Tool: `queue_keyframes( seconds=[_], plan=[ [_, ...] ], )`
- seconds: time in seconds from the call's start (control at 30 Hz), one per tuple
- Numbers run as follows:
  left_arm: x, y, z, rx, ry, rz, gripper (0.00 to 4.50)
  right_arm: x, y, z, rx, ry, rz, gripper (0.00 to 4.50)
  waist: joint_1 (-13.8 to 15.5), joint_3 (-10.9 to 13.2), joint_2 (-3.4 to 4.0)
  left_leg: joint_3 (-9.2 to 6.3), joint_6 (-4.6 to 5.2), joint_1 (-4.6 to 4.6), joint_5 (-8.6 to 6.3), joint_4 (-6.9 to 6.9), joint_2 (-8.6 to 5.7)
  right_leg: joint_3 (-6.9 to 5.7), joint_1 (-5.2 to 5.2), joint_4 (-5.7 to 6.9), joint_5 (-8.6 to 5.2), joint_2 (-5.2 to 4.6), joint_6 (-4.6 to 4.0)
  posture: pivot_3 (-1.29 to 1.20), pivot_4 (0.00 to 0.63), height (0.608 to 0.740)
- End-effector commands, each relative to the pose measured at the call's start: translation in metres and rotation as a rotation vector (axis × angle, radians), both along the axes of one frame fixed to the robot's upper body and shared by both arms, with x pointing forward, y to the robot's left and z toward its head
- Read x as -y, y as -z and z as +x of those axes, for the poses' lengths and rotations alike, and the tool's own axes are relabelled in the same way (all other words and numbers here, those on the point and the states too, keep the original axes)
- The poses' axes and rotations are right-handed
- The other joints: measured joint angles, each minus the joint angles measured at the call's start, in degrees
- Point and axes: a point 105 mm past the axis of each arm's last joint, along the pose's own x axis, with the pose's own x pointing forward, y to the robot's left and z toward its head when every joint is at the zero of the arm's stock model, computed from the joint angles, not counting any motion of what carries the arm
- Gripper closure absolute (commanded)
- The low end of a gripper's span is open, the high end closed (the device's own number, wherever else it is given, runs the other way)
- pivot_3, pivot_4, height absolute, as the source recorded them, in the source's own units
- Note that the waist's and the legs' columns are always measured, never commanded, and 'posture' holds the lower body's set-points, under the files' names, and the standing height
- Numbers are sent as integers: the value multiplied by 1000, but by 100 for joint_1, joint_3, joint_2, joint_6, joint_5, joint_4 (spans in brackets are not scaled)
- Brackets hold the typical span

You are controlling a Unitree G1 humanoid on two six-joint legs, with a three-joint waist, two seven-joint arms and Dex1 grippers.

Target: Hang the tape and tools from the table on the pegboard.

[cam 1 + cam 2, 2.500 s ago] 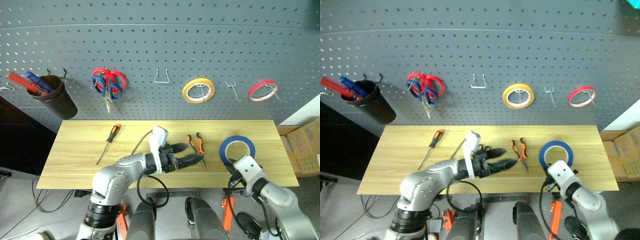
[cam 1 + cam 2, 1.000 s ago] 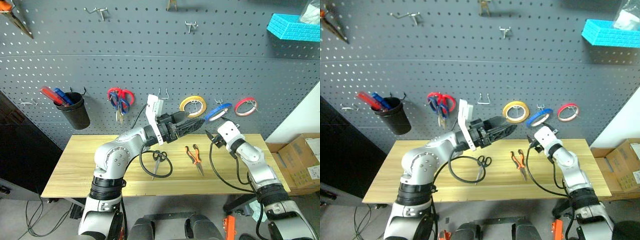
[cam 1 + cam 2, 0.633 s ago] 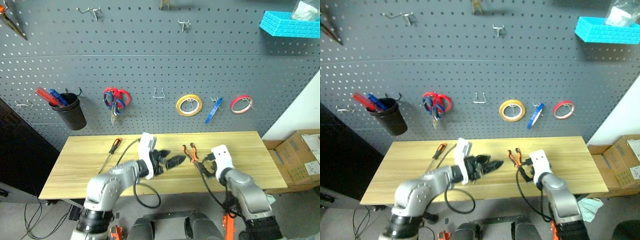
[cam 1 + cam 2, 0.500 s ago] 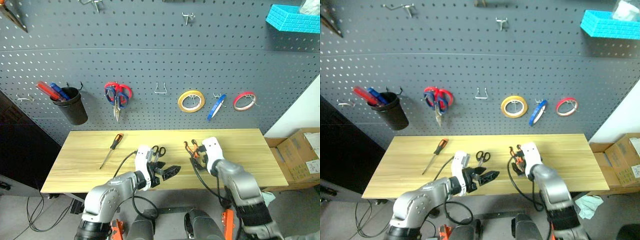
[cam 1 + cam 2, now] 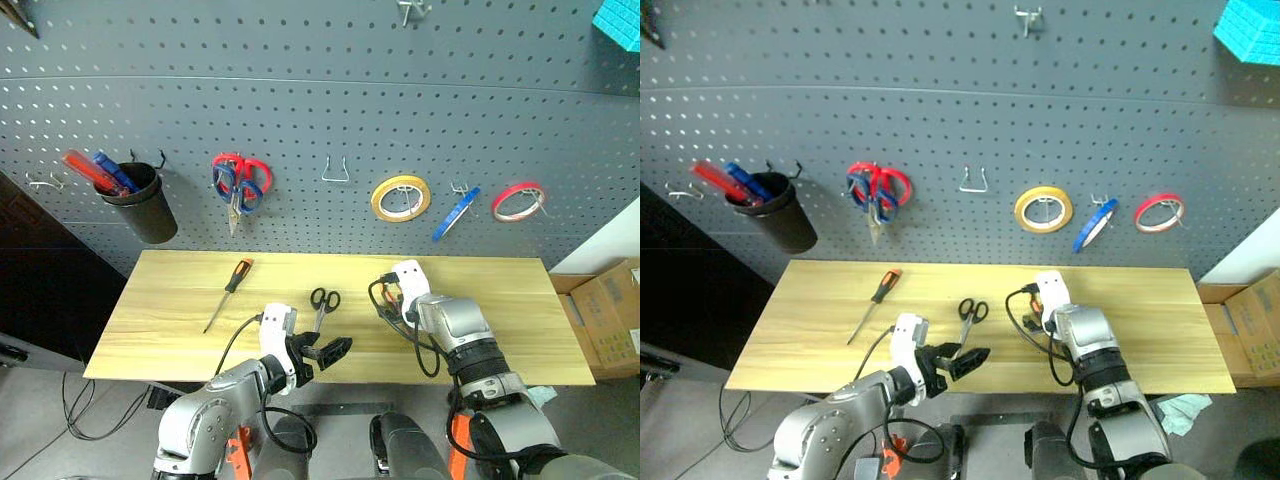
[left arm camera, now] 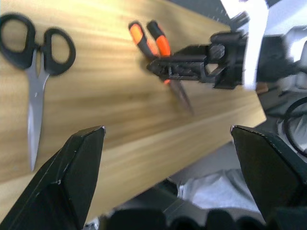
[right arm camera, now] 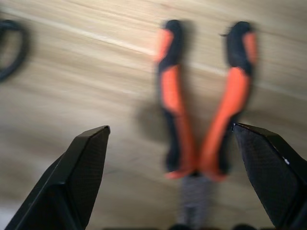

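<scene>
With my right jaws [image 7: 168, 191] spread wide and pointing down at the pliers [image 7: 204, 124], the orange-and-black handles lie splayed between my fingertips, so I judge I am lined up to close on them; nothing is pinched. My left jaws [image 5: 322, 356] are spread as well and empty, hovering over the near edge of the tabletop [image 5: 160, 330], just this side of the black-handled scissors [image 5: 321, 305], probably kept low and aside to leave the right arm room. Further left on the planks lies the screwdriver [image 5: 226, 292], well apart from the rest. Beyond, on the pegboard [image 5: 300, 120], the blue tape [image 5: 455, 214] hangs tilted on a hook between the yellow roll [image 5: 401, 198] and the red-and-white roll [image 5: 519, 200]; an empty hook [image 5: 336, 170] between the yellow roll and the red and blue scissors [image 5: 237, 180] looks free for a tool
</scene>
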Motion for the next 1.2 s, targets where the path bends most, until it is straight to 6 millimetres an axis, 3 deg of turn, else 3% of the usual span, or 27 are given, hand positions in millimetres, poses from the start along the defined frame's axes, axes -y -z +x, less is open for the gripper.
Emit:
queue_keyframes(
  seconds=[0.03,0.4,0.53,0.73,0.87,1.0,1.1,1.2],
  plan=[
    [7,-12,0,43,9,-28,0,3,0,4,15,-2,-23,36,19,38,3,-1,-1,0,-1,0,1,-1,0,0,-4,0,2,200,255,740],
    [14,-19,-4,39,55,-77,0,-1,10,-1,-17,-26,-43,36,15,115,-9,-4,-1,7,-2,3,5,2,3,0,-28,3,-30,200,265,740],
    [12,-20,-3,40,55,-77,0,-4,10,0,-9,-30,-19,867,15,123,-10,-5,-2,6,-2,0,6,0,3,-2,-28,3,-29,199,262,740],
    [10,-21,1,57,64,-53,0,-3,6,1,17,-23,8,2768,16,131,-10,-9,-4,4,-4,-3,6,0,3,-11,-29,3,-30,180,250,740],
    [11,-26,4,87,88,-44,0,-8,0,-3,62,-90,35,2798,16,132,-9,-8,-7,0,-5,-8,8,-4,3,-28,-29,4,-29,172,236,740],
    [3,-40,4,135,83,-57,0,-16,-43,-20,221,-225,145,2798,44,133,-3,-19,-16,-32,-11,-15,9,-20,-8,-58,-8,3,6,172,218,740],
    [-10,-51,-1,188,60,-60,0,-28,-96,-47,395,-314,312,2798,43,135,0,-36,-24,-114,-15,-9,9,-27,-85,-50,-8,-1,17,168,206,740],
    [-21,-66,-6,209,21,-143,0,-37,-133,-70,544,-403,390,2798,52,132,2,-56,-36,-117,-22,-10,15,-33,-87,-52,-10,-13,20,162,183,740]
  ],
)
